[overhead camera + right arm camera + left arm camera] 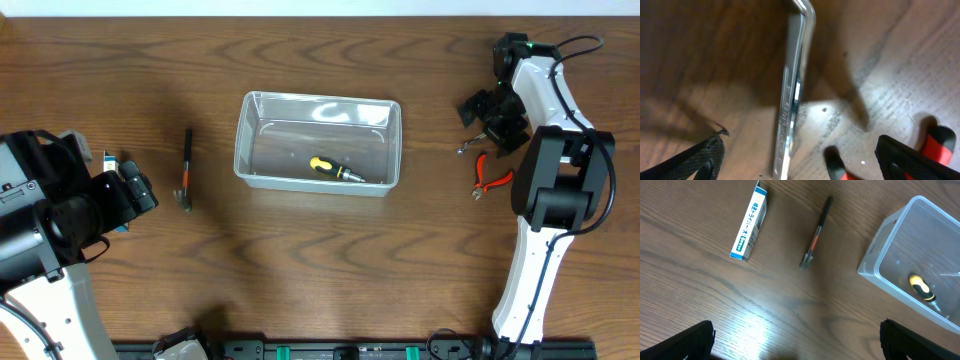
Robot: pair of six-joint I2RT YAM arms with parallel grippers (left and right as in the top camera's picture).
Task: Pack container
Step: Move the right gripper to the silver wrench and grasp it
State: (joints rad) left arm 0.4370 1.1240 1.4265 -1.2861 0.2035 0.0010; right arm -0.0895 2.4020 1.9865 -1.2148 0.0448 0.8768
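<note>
Bin (243, 150) sits mid-worktop (320, 260), upright with its top open. Yellow-black screwdriver (335, 170) lies flat on the bin floor near the 6 o'clock wall, tip toward 4 o'clock. In the left wrist view only its handle reads clearly; the shaft shows inside the bin and ends short of the frame edge. Dark tool (187, 170) lies at 9 o'clock of the bin, apart from it, along the 12–6 line with its head at the 6 end; can't tell what kind. Blue-white box (750, 222) lies flat on the worktop, print too small to read; overhead shows only a sliver of it behind the left arm (50, 215). Left fingers (690, 342): only the tips show, at the bottom corners of the wrist view, spread wide over bare worktop and holding nothing. Right fingers (700, 160): tips also at the bottom corners, spread apart. A bent metal rod (792, 90) lies on the worktop between them, seemingly clear of both. It is blurred, its lower end is cut off, and hex key or wrench can't be told. Overhead, the right fingers are a dark mass at 2 o'clock of the bin, spread unreadable there. Red-handled pliers (492, 180) lie at 3 o'clock of the bin, beside the right arm (550, 180).
</note>
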